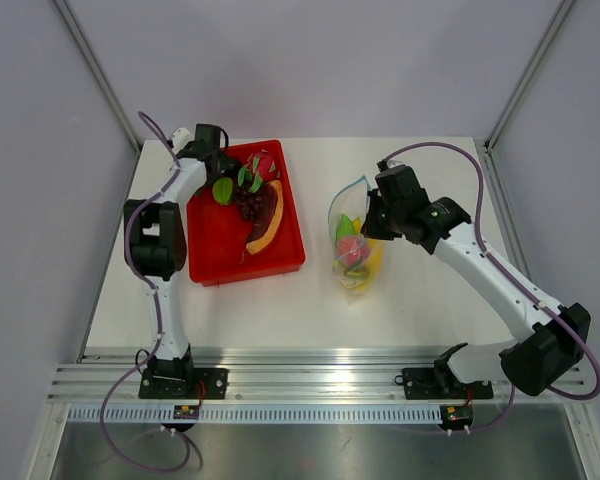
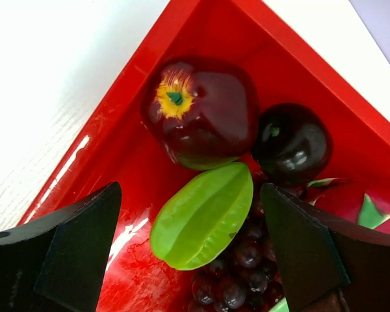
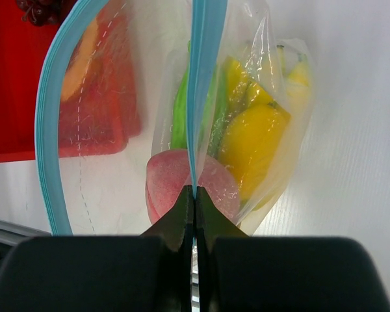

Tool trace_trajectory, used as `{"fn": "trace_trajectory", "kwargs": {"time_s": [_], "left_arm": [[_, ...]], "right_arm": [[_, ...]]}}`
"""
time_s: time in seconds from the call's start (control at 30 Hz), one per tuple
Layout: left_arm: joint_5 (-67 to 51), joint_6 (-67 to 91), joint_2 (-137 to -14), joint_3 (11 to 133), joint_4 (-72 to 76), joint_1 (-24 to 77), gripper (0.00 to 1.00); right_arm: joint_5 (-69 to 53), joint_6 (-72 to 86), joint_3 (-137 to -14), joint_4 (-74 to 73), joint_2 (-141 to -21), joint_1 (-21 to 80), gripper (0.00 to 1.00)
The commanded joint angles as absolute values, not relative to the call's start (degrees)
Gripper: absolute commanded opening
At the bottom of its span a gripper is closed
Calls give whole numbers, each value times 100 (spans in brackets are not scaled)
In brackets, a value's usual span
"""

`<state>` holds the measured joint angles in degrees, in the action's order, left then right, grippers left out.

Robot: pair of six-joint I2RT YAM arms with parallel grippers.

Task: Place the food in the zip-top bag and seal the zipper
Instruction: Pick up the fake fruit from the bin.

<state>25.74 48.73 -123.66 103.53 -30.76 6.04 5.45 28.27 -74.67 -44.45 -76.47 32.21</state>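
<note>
**Left end effector** (image 2: 194, 224): open wide. In the overhead view you find it over the upper left part of the red tray (image 1: 280, 262). In the left wrist view its two fingers (image 2: 84, 250) stand either side of a green slice (image 2: 201, 218). Whether they touch the tray floor cannot be judged from this angle.

**Food in the tray:** above the green slice lies a dark red apple (image 2: 205, 110), with a dark round fruit (image 2: 292, 143) just to its right. The grapes (image 2: 237, 279) lie against the slice's lower edge. An orange slice (image 1: 267, 230) lies nearer the tray's middle.

**Right end effector** (image 3: 194, 195): closed on the zipper (image 3: 205, 65), pinching one lip of the bag (image 1: 352, 215). The other lip bows away toward the left of the wrist frame, so the mouth stands open.

**Bag:** it rests on the bench (image 1: 410, 300) at centre frame, right of the tray and apart from it. Inside you see a yellow fruit (image 3: 253, 136), a pink fruit (image 3: 166, 185) and a green piece (image 3: 180, 110).
</note>
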Motion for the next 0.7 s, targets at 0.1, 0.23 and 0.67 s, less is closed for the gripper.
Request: {"fn": "trace_trajectory", "kwargs": {"time_s": [0.1,0.23,0.67], "left_arm": [[2418,5063,-12331,10090,-2593,598,91],[2241,4984,-12410,10064,-2523,598,91],[1644,4702,-12603,9879,-2276,598,97]], "right_arm": [[650,2733,-7717,-4351,-7734,3234,0],[633,2751,-7725,-4350,-7743,3234,0],[563,2839,-7682,-4350,-7690,3234,1]]}}
